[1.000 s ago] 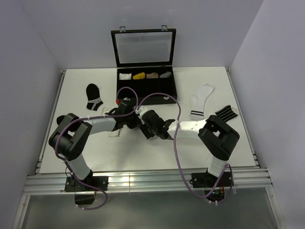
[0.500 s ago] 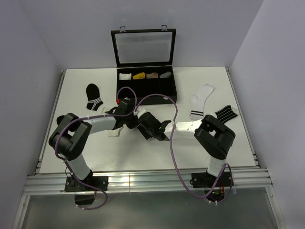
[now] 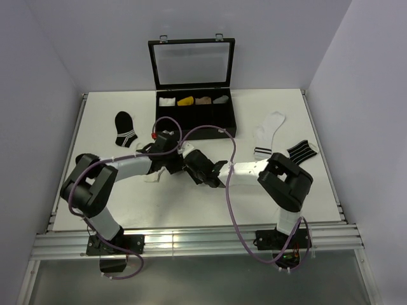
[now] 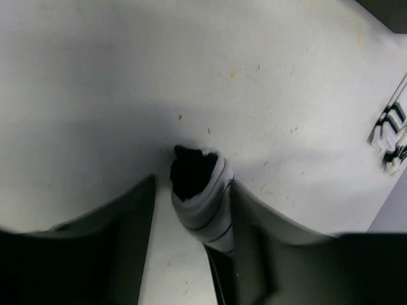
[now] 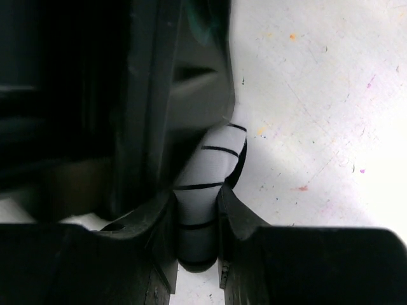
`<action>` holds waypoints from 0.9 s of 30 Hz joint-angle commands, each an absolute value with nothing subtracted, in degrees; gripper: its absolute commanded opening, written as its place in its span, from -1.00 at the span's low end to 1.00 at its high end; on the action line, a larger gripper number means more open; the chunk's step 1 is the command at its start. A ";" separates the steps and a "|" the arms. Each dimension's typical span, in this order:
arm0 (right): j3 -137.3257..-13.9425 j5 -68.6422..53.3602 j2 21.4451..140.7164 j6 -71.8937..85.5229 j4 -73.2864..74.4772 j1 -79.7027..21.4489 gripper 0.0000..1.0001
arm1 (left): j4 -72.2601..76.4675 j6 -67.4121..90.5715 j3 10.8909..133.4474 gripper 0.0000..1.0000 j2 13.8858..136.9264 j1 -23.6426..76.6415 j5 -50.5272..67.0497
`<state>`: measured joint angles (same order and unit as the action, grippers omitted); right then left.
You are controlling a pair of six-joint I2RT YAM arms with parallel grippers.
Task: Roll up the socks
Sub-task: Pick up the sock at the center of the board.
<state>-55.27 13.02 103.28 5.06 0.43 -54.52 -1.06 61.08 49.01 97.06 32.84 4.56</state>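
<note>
White knit crossed by thin black lines: the socks [image 5: 202, 184] form one rolled bundle, lying on the table [image 3: 254, 197] near its middle, at the point where the two arms meet.

Right gripper [image 5: 195, 194]: both fingers press against the sides of the bundle, with no gap on either side. The bundle is pinched between them.

Left gripper [image 4: 191, 184]: the jaws stand partly apart. Its wrist view shows the black end of the bundle between the fingers. The bundle touches the finger at the right of that view, and bare table shows between it and the other finger. This gripper does not clamp it.

In the top view the two grippers are nose to nose and cover the bundle. A small white piece [image 3: 151, 178] lies on the table just beside the left arm; what it is cannot be told.

Other items noted:
- Black sock with white stripes [image 3: 125, 129], flat, toward the far left, well apart from the grippers.
- White sock with a dark cuff band [image 3: 268, 135], flat, on the right side.
- Black-and-white striped sock [image 3: 300, 150], just beside that cuff and nearer the right edge.
- Black case [image 3: 197, 124] at the far middle, lid [image 3: 191, 63] standing upright. Its rear row holds four small rolls: white, yellow, beige and grey.
</note>
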 commanded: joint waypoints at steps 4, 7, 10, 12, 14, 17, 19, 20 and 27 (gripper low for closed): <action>-51.33 12.65 99.85 8.08 6.24 -53.79 -1.00 | -5.44 61.79 47.90 0.49 83.44 30.94 0.27; -50.89 12.66 95.55 9.66 7.29 -52.04 -1.00 | -8.43 61.53 47.99 0.63 77.20 28.84 -3.06; -51.50 12.92 92.73 9.93 8.43 -50.72 -1.00 | -12.29 60.74 48.43 0.71 71.13 26.55 -5.97; -52.38 12.66 90.10 9.76 10.19 -49.14 -1.00 | -14.40 59.59 48.86 0.77 68.13 25.76 -9.83; -54.13 12.48 88.51 9.49 12.03 -47.64 -1.00 | -16.87 58.02 49.57 0.80 64.17 24.53 -12.73; -57.21 12.22 85.96 8.44 14.58 -44.66 -1.00 | -20.29 55.04 51.06 0.82 60.13 22.94 -16.16; -60.37 11.87 84.73 8.09 16.08 -42.03 -1.00 | -21.70 53.45 51.59 0.83 57.75 21.71 -17.14; -61.51 11.52 84.38 7.48 17.22 -40.97 -1.00 | -22.75 51.70 52.03 0.83 57.14 21.36 -17.66; -76.78 10.82 88.32 5.36 22.50 -32.00 -1.00 | -25.40 42.02 53.79 0.86 52.57 17.76 -21.96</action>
